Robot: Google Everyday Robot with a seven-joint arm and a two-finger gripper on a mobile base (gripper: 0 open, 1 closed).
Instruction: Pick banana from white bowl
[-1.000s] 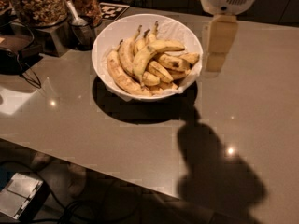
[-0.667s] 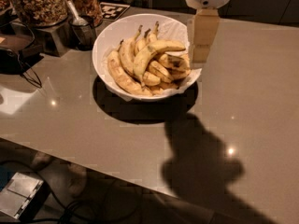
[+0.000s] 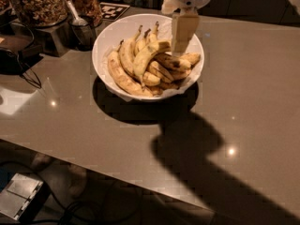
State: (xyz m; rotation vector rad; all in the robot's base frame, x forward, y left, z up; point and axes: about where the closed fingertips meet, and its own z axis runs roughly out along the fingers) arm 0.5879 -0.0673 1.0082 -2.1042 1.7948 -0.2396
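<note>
Directly over the right half of the white bowl (image 3: 108, 35) hangs the pincer (image 3: 180, 49), in the upper middle of the frame; whether it is wide or narrow I cannot tell. Its tip is close above the brown-spotted bananas (image 3: 174, 63) on the right of the pile. The banana (image 3: 144, 59), long and curved, lies in the middle of the bowl, left of the pincer, on top of other fruit. At upper left on the tabletop (image 3: 93, 130) stand a jar of nuts (image 3: 37, 3) and a metal cup (image 3: 85, 31) with a spoon.
</note>
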